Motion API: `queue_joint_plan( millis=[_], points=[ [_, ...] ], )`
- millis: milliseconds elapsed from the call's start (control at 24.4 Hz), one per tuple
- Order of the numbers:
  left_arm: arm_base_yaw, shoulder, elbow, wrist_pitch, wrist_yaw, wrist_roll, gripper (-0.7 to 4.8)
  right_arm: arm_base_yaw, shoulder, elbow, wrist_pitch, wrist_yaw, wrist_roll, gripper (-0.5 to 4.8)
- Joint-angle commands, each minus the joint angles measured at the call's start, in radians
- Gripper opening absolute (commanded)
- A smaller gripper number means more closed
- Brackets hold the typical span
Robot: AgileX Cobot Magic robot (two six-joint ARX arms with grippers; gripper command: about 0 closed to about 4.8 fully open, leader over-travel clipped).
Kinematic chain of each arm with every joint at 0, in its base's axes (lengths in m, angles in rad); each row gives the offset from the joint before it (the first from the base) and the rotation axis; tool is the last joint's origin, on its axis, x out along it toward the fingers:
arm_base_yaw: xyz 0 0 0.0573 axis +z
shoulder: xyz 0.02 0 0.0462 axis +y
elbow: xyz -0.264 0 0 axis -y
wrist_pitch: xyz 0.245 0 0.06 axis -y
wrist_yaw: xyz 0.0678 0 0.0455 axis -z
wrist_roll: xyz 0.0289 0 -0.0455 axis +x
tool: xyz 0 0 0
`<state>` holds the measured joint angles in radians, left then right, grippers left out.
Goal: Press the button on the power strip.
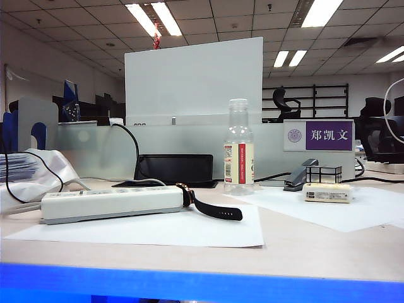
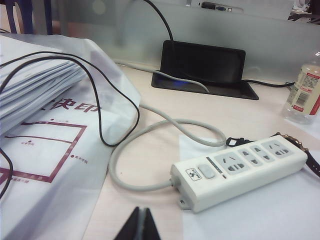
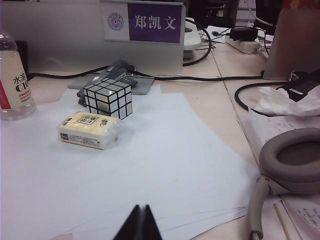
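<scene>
The off-white power strip lies on a white sheet at the left of the table, its thick cable looping away from the end. Its grey button sits on top at the cable end, beside the sockets. My left gripper is shut and empty, hovering short of the strip's cable end, over bare table. My right gripper is shut and empty too, above a white paper sheet on the right side, far from the strip. Neither gripper shows in the exterior view.
A black watch lies against the strip's far end. A clear bottle stands mid-table. A mirror cube, a small cream packet and a stapler sit at right. Headphones lie near the right gripper. A paper stack with a black wire lies left.
</scene>
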<state>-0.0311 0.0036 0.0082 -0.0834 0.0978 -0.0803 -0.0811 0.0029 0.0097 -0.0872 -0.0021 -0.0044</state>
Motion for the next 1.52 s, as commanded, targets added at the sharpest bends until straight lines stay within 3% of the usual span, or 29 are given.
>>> queue_joint_plan(
  millis=[41, 533, 656, 738, 779, 861, 943, 1066, 1230, 1394, 1517],
  points=[
    [0.003, -0.002, 0.002, 0.018, 0.003, 0.001, -0.04, 0.001, -0.002, -0.002, 0.016, 0.000, 0.004, 0.03],
    [0.003, -0.002, 0.002, 0.019, 0.003, 0.001, -0.04, 0.001, -0.002, -0.002, 0.020, -0.001, 0.005, 0.03],
    [0.003, -0.002, 0.002, 0.045, 0.003, 0.001, -0.04, 0.001, -0.002, -0.002, 0.071, -0.049, 0.135, 0.03],
    [0.003, -0.002, 0.004, 0.069, 0.004, 0.000, -0.04, 0.001, -0.002, -0.002, 0.137, -0.147, 0.278, 0.04],
    [0.002, -0.002, 0.005, 0.091, 0.012, -0.016, -0.04, 0.001, 0.004, -0.002, 0.193, -0.283, 0.321, 0.04],
    [0.002, -0.002, 0.019, 0.145, 0.088, -0.084, -0.04, 0.002, 0.024, 0.006, 0.242, -0.537, 0.326, 0.04],
    [0.001, -0.002, 0.047, 0.130, 0.141, -0.084, -0.04, 0.002, 0.044, 0.022, 0.244, -0.662, 0.345, 0.03],
    [0.001, -0.001, 0.088, 0.101, 0.166, -0.044, -0.04, 0.002, 0.056, 0.047, 0.257, -0.731, 0.383, 0.03],
    [0.001, 0.021, 0.172, -0.008, 0.165, 0.032, -0.04, 0.002, 0.074, 0.118, 0.236, -0.743, 0.399, 0.04],
    [0.001, 0.137, 0.272, -0.063, 0.166, 0.034, -0.04, 0.011, 0.240, 0.235, 0.223, -0.933, 0.397, 0.03],
    [0.001, 0.298, 0.401, -0.076, 0.169, 0.051, -0.04, 0.089, 0.386, 0.355, 0.226, -0.939, 0.364, 0.04]
  ],
)
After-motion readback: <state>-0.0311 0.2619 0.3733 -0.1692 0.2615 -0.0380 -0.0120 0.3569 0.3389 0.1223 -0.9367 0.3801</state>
